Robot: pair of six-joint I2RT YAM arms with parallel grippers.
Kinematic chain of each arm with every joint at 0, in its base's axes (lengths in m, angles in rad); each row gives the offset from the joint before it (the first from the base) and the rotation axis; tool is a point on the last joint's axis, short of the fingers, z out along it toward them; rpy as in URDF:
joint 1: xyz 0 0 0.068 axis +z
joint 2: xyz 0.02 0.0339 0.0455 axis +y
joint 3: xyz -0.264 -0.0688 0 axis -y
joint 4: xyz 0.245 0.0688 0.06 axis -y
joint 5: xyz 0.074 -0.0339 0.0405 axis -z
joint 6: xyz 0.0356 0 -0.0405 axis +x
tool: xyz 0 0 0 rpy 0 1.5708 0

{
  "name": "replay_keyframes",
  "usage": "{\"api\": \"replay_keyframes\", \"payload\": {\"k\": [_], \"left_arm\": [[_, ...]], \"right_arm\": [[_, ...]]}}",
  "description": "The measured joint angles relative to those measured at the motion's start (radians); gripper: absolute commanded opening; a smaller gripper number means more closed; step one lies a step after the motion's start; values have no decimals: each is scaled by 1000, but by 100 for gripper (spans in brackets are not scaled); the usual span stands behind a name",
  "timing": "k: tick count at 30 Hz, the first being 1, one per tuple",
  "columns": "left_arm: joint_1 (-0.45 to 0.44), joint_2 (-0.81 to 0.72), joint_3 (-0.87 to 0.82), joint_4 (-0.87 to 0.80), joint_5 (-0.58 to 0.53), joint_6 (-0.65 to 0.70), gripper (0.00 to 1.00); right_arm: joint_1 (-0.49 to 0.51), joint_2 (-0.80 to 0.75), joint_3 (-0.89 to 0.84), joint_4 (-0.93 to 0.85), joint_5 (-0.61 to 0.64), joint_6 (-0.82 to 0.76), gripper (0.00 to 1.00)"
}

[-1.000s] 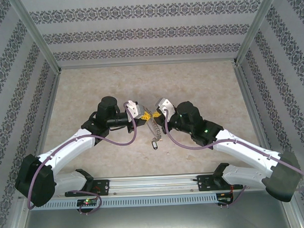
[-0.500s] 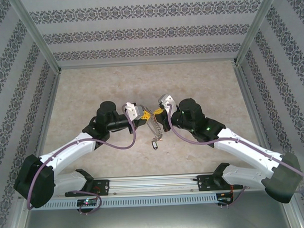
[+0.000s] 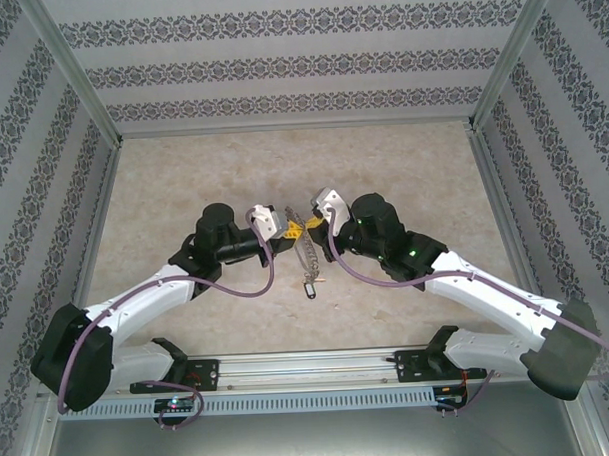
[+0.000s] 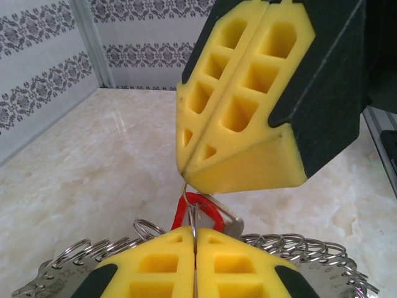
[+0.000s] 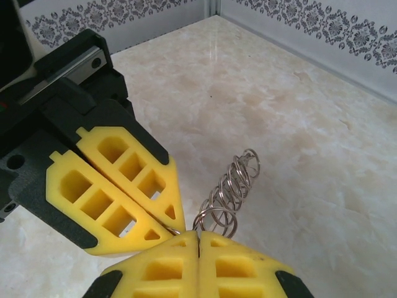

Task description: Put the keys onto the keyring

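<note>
My left gripper (image 3: 290, 233) and right gripper (image 3: 312, 219) meet tip to tip above the middle of the table, both shut. In the left wrist view my left gripper (image 4: 194, 234) pinches a thin wire of the keyring (image 4: 298, 245), whose small rings fan out behind its fingers. The red-tagged key (image 4: 201, 208) hangs on that wire just past them. The right gripper's fingers (image 4: 236, 112) pinch the wire above the red tag. In the right wrist view my right gripper (image 5: 197, 239) is shut, with the ring coil (image 5: 231, 186) beyond it. The keyring (image 3: 303, 256) dangles, a dark-tagged key (image 3: 309, 286) lying apart on the table.
The beige marble tabletop (image 3: 403, 175) is walled in by patterned panels (image 3: 289, 63) on three sides, with metal corner posts. Both arms reach in from the near rail (image 3: 309, 368). Purple cables loop along each forearm.
Both arms have shifted slightly, the right wrist drawing a little left toward the left one. The fingertips stay together and the dark-tagged key lies at the same spot.
</note>
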Motion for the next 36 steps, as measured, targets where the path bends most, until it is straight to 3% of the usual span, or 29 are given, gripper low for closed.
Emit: {"api": "replay_keyframes", "payload": {"k": [18,27,36], "left_arm": [[0,24,28,-113,8,23,16],[0,-84,15,-112,-53,24,19],[0,-80,14,-120,-89,43,18]], "right_arm": [[0,-1,30,-10,-11,-35,0],[0,0,30,-11,-27,-47,0],[-1,23,30,-11,-80,-76,0]]}}
